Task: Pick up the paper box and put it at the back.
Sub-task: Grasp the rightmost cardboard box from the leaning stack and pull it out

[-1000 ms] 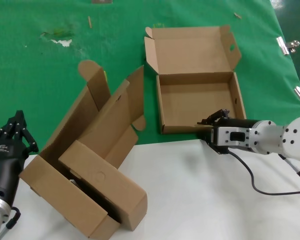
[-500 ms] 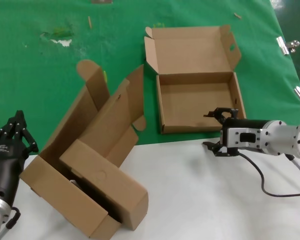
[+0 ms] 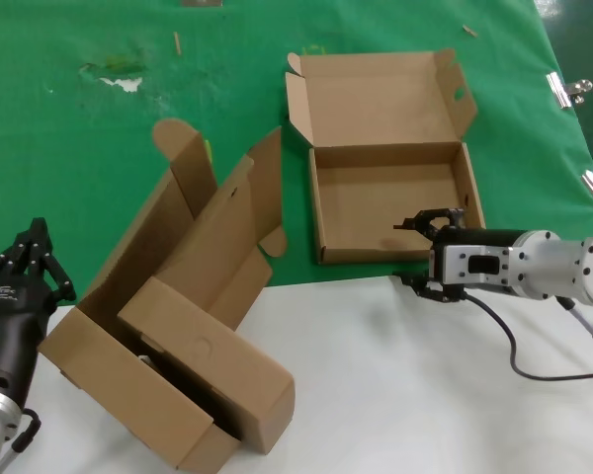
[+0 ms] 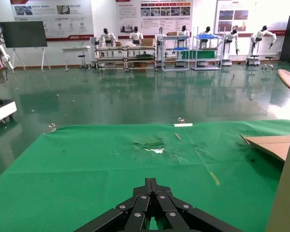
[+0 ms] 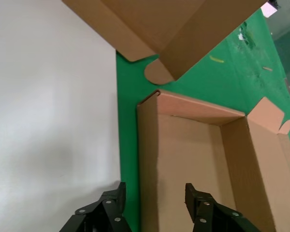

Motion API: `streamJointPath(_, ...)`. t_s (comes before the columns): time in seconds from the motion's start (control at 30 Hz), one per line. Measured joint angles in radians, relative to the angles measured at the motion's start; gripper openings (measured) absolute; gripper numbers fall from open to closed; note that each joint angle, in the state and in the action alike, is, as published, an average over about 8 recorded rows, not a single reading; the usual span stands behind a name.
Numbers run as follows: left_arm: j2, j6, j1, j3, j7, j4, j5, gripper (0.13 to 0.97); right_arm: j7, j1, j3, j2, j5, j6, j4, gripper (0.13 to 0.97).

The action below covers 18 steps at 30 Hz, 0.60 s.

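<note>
Green cloth (image 3: 99,128) is spread over the far part of the work surface, and a white tabletop (image 3: 405,385) lies nearer the robot. On the cloth, just beyond its edge with the tabletop, the paper box (image 3: 387,202) is set flat with its lid folded open behind it. The right gripper (image 3: 423,250) is held at the near wall of the paper box, toward its right corner. Its fingers are spread apart: one is seen inside the tray, the other outside over the cloth edge, so that the wall stands between them, and nothing is clamped. In the right wrist view the same wall (image 5: 147,159) is seen running between the two fingers (image 5: 199,205). To the left of the paper box, two nested cardboard boxes (image 3: 183,326) are propped, tilted, across the cloth edge. Further left of those, the left gripper (image 3: 32,252) is parked with its fingers closed together and nothing held.
</note>
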Motion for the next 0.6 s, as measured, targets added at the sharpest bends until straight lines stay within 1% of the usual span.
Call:
streamJointPath(0.13,0.0,0.0,0.0,0.0,0.0,0.0,0.0,0.14,0.003,0.008,0.0,-0.001,0.001,-0.006,0.004,0.462)
streamJointPath(0.4,0.0,0.0,0.0,0.0,0.0,0.0,0.0,0.14,-0.001,0.011,-0.008,-0.002,0.006,-0.023,0.009,0.342)
streamJointPath(0.43,0.0,0.0,0.0,0.0,0.0,0.0,0.0,0.14,-0.002,0.011,-0.009,-0.003,0.007,-0.026,0.008,0.342)
streamJointPath(0.6,0.0,0.0,0.0,0.0,0.0,0.0,0.0,0.14,-0.009,0.009,-0.017,0.0,0.011,-0.045,0.013,0.259)
